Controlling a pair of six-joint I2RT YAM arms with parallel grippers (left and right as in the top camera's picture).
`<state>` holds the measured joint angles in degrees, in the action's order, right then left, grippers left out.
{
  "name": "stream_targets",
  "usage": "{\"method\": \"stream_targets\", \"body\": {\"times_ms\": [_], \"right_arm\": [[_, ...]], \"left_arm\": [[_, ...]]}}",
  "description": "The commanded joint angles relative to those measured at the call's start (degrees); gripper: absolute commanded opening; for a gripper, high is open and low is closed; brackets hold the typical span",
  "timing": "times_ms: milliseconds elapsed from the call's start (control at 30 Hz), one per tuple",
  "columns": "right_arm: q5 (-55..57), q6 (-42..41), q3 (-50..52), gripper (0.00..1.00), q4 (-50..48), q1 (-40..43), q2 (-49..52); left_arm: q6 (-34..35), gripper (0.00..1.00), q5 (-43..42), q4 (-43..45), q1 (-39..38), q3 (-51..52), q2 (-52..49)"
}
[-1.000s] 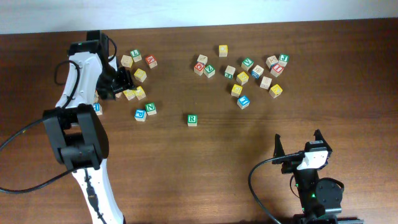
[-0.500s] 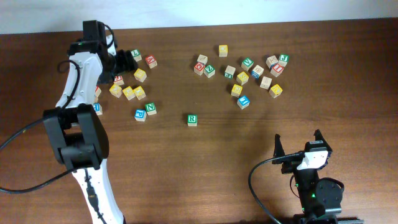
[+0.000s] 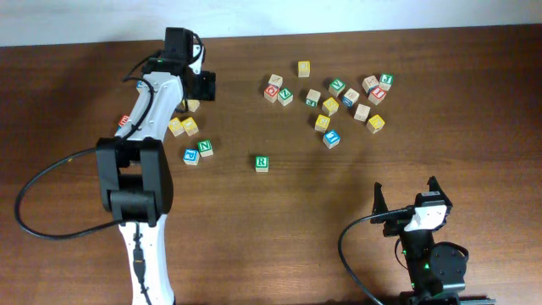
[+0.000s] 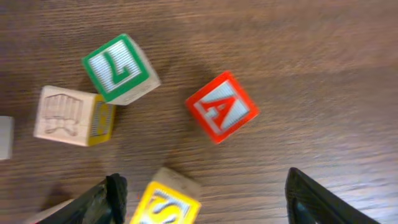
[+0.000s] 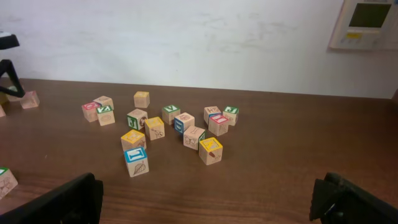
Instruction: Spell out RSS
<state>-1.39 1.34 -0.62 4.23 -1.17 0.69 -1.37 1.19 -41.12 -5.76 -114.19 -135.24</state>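
Left hand (image 3: 206,85) hovers spread and empty by the desk's (image 3: 339,246) far edge; a yellow S block (image 4: 165,204) sits between its fingers (image 4: 114,194); the green R block (image 3: 262,163) lies mid-desk, well apart; right hand (image 3: 406,199) spread, empty, near the front edge.

Two arms (image 3: 157,93), one table (image 3: 279,229), over twenty cubes (image 3: 330,106).

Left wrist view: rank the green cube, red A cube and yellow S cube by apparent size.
1. Green cube and red A cube: look alike, unranked.
2. Yellow S cube: shows least, but the frame edge cuts it off.
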Motion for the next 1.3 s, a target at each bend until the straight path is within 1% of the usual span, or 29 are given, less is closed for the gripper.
{"method": "stream_targets", "body": {"times_ms": [0,33,100,133,233,400,533,667,700,733,867,1000,1167,1267], "right_arm": [[0.1,-0.1,0.3,0.98,0.3,-0.3,0.0],[0.1,-0.1,0.3,0.98,0.3,-0.3,0.0],[0.1,-0.1,0.3,0.98,0.3,-0.3,0.0],[0.1,-0.1,0.3,0.98,0.3,-0.3,0.0],[0.1,-0.1,0.3,0.98,0.3,-0.3,0.0],[0.1,-0.1,0.3,0.98,0.3,-0.3,0.0],[0.1,-0.1,0.3,0.98,0.3,-0.3,0.0],[0.1,-0.1,0.3,0.98,0.3,-0.3,0.0],[0.1,-0.1,0.3,0.99,0.3,-0.3,0.0],[0.1,-0.1,0.3,0.99,0.3,-0.3,0.0],[0.1,-0.1,0.3,0.98,0.3,-0.3,0.0],[0.1,-0.1,0.3,0.98,0.3,-0.3,0.0],[0.1,-0.1,0.3,0.98,0.3,-0.3,0.0],[0.1,-0.1,0.3,0.98,0.3,-0.3,0.0]], "left_arm": [[-7.7,0.90,2.3,-2.4,1.9,-0.4,-0.6],[-8.7,0.95,2.3,-3.1,2.4,-0.4,-0.7],[-9.1,0.97,2.3,-3.9,3.2,-0.4,-0.7],[-9.1,0.96,2.1,-4.2,3.8,-0.4,-0.7],[-13.4,0.96,-2.4,-5.7,4.3,-0.4,-0.8],[-16.4,0.90,-7.0,-5.9,4.3,-0.4,-0.8],[-16.5,0.89,-7.3,-5.2,4.3,-0.4,-0.9],[-16.5,0.84,-7.5,-4.5,4.3,-0.4,-2.0],[-16.5,0.84,-7.5,-4.4,4.3,-0.4,-2.7],[-16.5,0.80,-7.5,-4.4,4.3,-0.4,-3.3],[-16.5,0.80,-7.9,-4.6,4.2,-0.4,-4.0],[-16.5,0.76,-7.8,-4.0,4.1,-0.4,-4.0],[-16.5,0.77,-7.8,-2.4,4.1,-0.4,-4.0],[-16.5,0.73,-7.6,-2.4,4.1,-0.4,-4.0]]}}
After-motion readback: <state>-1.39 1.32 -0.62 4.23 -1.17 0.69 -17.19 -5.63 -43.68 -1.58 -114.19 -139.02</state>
